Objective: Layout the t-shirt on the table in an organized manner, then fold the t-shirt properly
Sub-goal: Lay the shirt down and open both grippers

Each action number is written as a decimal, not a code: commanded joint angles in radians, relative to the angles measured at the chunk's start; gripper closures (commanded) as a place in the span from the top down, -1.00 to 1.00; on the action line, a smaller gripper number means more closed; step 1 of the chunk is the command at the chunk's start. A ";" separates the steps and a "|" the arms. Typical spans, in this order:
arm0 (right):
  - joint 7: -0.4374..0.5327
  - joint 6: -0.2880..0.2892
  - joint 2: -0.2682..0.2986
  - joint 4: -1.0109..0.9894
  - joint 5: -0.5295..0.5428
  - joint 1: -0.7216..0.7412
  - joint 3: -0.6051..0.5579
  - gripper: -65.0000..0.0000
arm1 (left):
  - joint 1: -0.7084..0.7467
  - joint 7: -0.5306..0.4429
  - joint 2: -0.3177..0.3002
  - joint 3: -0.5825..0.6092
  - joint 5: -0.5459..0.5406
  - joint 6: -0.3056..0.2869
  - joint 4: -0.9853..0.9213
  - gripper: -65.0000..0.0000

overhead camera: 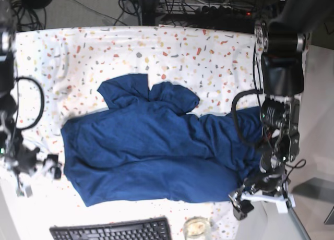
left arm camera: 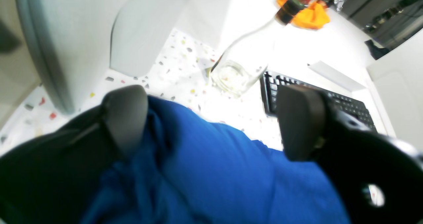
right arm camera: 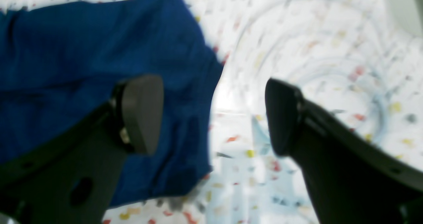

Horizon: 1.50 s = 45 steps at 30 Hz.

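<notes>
The dark blue t-shirt lies spread but wrinkled across the middle of the speckled table, with a sleeve bunched at its top. My left gripper is at the shirt's lower right corner. In the left wrist view the left gripper is open, and the t-shirt's fabric lies loose under and between its fingers. My right gripper is at the shirt's left edge. In the right wrist view the right gripper is open; one finger hangs over the t-shirt's edge, the other over bare table.
A black keyboard lies at the table's near edge, with a clear glass jar beside it. The jar and the keyboard also show just beyond the left gripper. Cables and equipment sit behind the table's far edge.
</notes>
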 commanded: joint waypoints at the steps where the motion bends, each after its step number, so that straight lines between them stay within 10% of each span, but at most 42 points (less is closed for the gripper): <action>1: 0.004 0.006 -0.004 0.089 0.009 -0.037 0.041 0.35 | 0.023 -0.032 -0.011 -0.047 0.001 -0.002 0.055 0.92; 13: -0.139 0.009 -0.162 0.431 0.001 -0.499 0.111 0.36 | 0.674 -0.037 -0.017 -0.184 -0.001 -0.096 0.486 0.92; 22: -0.080 0.006 -0.163 0.220 0.001 -0.427 -0.076 0.36 | 0.876 -0.037 0.097 -0.386 -0.001 -0.283 0.529 0.92; 32: 0.025 0.006 -0.165 0.083 0.001 -0.361 -0.309 0.30 | 0.955 -0.038 0.120 -0.462 -0.001 -0.292 0.525 0.92; 38: 0.024 0.006 -0.130 0.141 0.005 -0.472 -0.318 -1.00 | 0.975 -0.038 0.117 -0.462 -0.001 -0.292 0.520 0.92; 45: 0.025 0.005 -0.059 0.395 0.005 -0.742 -0.117 -1.00 | 0.979 -0.038 0.118 -0.462 0.001 -0.292 0.520 0.92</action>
